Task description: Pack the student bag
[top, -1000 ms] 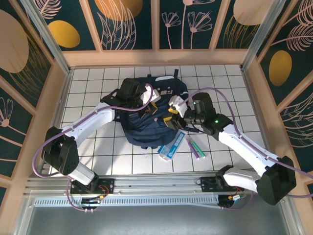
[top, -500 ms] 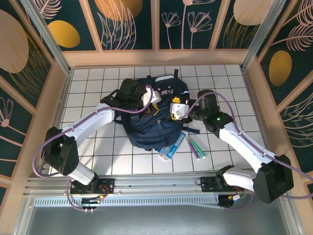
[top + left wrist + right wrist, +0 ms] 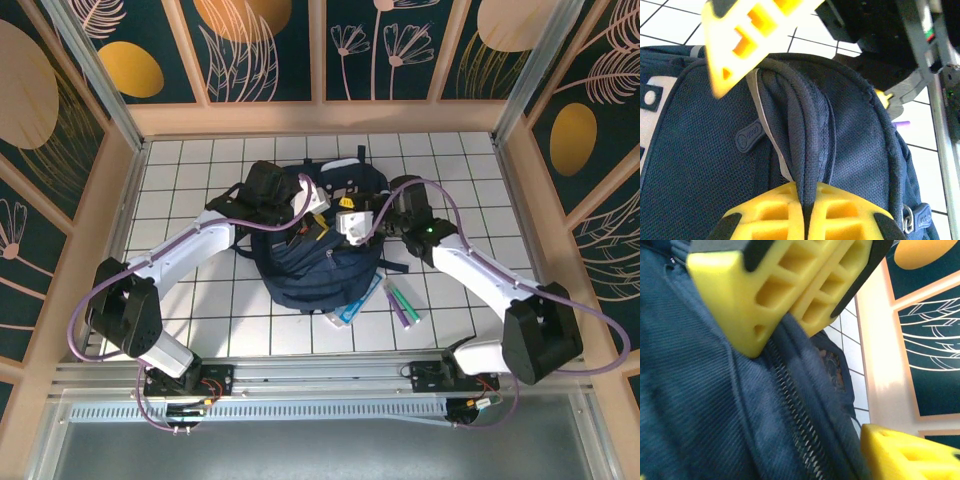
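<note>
Nearest to my bases, on my right side, a purple and a green pen [image 3: 402,303] lie on the tiled table [image 3: 180,170]. Just beside them, a blue-and-white box [image 3: 350,310] is tucked partly under the near end of the student bag [image 3: 310,270]. The bag sits in the middle of the table, with its long axis running from near to far.

My left claw [image 3: 807,200] is clamped on a rolled fold of the navy fabric at the zip rim — I think this holds the mouth up. My right claw [image 3: 343,212] is spread apart and empty. One finger [image 3: 910,450] is beside the zipper teeth [image 3: 790,405], very close to the left claw.

I judge the free right arm is nearer to the pens, so the fetching is its work. It can back out toward the near right, where some tiles are bare. The walls stand well apart.
</note>
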Robot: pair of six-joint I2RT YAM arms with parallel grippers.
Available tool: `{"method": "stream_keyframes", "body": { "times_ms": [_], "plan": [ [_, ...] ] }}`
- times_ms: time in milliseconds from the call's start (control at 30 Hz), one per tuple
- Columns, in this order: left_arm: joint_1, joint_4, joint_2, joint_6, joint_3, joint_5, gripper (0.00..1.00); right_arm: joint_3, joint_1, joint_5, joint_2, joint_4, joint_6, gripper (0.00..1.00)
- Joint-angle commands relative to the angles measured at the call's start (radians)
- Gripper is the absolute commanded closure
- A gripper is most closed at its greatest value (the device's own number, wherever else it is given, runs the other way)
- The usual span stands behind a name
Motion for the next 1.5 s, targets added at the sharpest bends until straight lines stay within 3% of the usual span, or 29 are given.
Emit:
{"method": "stream_keyframes", "body": {
  "times_ms": [0,100,167,267,400,433,533,633,700,833,1000,1167,1300,1367,1467],
  "plan": [
    [-0.002,0.109,0.000,0.050,0.004,0.177,0.97,0.070,0.018,-0.061,0.045,0.042,-0.024,0.55],
    [0.054,0.242,-0.032,-0.158,-0.031,0.089,0.71,0.097,0.018,-0.060,0.074,0.028,0.019,0.86],
    [0.123,0.398,-0.108,-0.453,-0.100,-0.038,0.47,0.106,0.017,-0.036,0.088,0.067,0.097,0.96],
    [0.156,0.460,-0.248,-0.709,-0.179,-0.123,0.31,0.111,0.031,0.015,0.110,0.133,0.228,1.00],
    [0.151,0.369,-0.347,-1.134,-0.282,-0.126,0.45,0.124,0.034,0.047,0.137,0.189,0.383,1.00],
    [0.136,0.307,-0.354,-1.177,-0.295,-0.092,0.47,0.125,0.035,0.047,0.143,0.202,0.413,1.00],
    [0.022,0.126,-0.381,-1.220,-0.312,-0.138,0.44,0.123,0.034,0.040,0.156,0.219,0.465,1.00],
    [-0.050,0.166,-0.412,-1.377,-0.397,-0.177,0.49,0.133,0.035,0.020,0.169,0.207,0.492,1.00],
    [-0.057,0.156,-0.404,-1.394,-0.414,-0.199,0.53,0.131,0.052,0.020,0.173,0.199,0.489,1.00],
    [-0.063,0.020,-0.363,-1.319,-0.342,-0.321,0.49,0.132,0.081,0.053,0.170,0.163,0.459,1.00],
    [-0.062,0.107,-0.333,-1.334,-0.327,-0.297,0.48,0.133,0.108,0.073,0.165,0.133,0.438,1.00],
    [-0.062,0.097,-0.314,-1.303,-0.284,-0.305,0.61,0.132,0.123,0.085,0.169,0.114,0.427,1.00],
    [-0.061,0.006,-0.305,-1.269,-0.245,-0.363,0.64,0.132,0.126,0.096,0.172,0.103,0.418,1.00],
    [-0.062,-0.015,-0.302,-1.269,-0.245,-0.365,0.76,0.132,0.127,0.102,0.176,0.098,0.413,1.00],
    [-0.061,-0.029,-0.303,-1.280,-0.245,-0.365,0.76,0.133,0.127,0.098,0.176,0.089,0.404,1.00]
  ]
}}
